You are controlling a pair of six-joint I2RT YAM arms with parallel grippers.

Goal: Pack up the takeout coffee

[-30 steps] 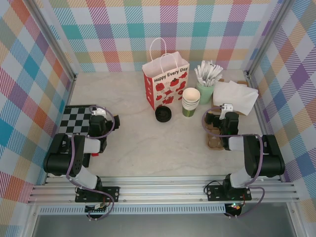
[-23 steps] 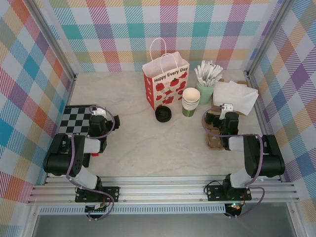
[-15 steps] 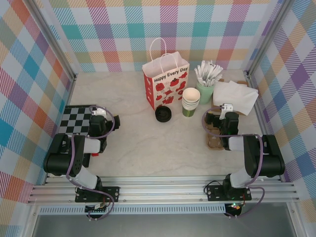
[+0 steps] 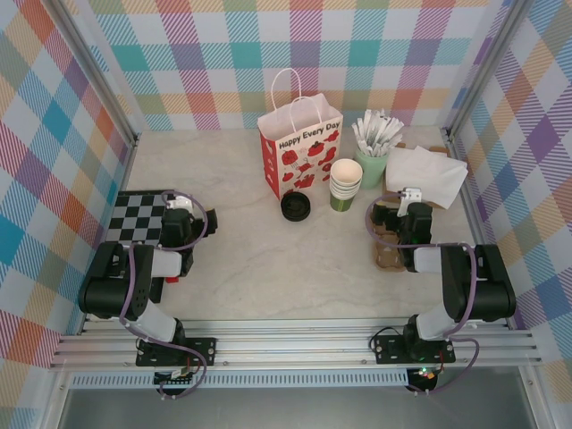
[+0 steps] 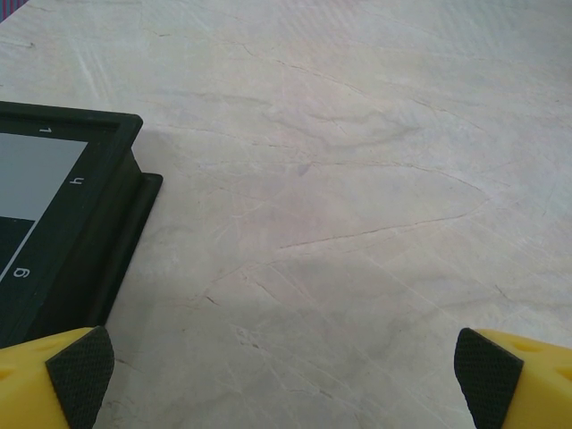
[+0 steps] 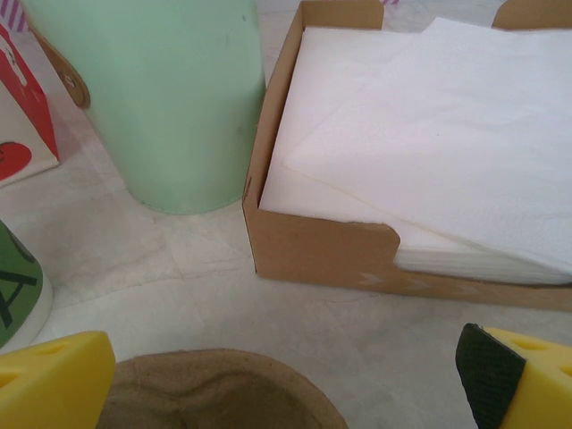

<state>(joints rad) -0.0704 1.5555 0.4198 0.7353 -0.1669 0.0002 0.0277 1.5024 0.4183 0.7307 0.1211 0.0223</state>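
The takeout coffee cups are in view. A stack of lidless green cups with cream rims stands mid-table, and its green side shows at the edge of the right wrist view. A loose black lid lies to its left. The white paper bag with red print stands upright behind them. My left gripper rests open over bare table beside the checkerboard. My right gripper is open above the cardboard cup carrier, with nothing between its fingers.
A mint cup of wrapped utensils and a cardboard box of white napkins stand at the back right. The cup carrier lies under the right arm. A black checkerboard sits at the left.
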